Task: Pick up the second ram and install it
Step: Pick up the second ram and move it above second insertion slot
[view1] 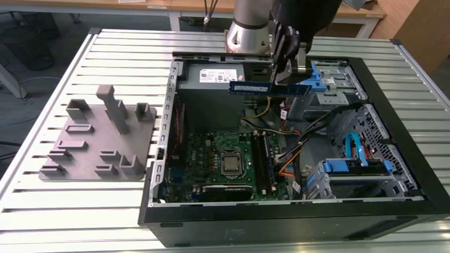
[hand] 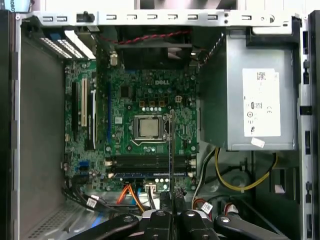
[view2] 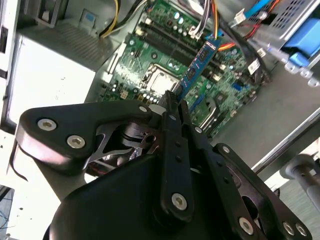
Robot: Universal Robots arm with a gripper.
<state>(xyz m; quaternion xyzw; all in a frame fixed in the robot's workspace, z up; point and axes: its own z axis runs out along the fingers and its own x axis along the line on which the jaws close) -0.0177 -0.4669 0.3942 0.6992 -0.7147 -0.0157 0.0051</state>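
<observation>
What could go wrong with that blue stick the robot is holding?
The black gripper pinches the slim blue circuit-board stick near its middle, but it might tip or slip. It hangs crosswise to the long black slots on the green motherboard; pushed in unturned, it could jam. Loose orange cables nearby might snag.

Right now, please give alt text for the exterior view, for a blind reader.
The robot's hand holds the blue ram stick above an open computer case, its green motherboard below; a grey fixture lies at the exterior view's left.
</observation>
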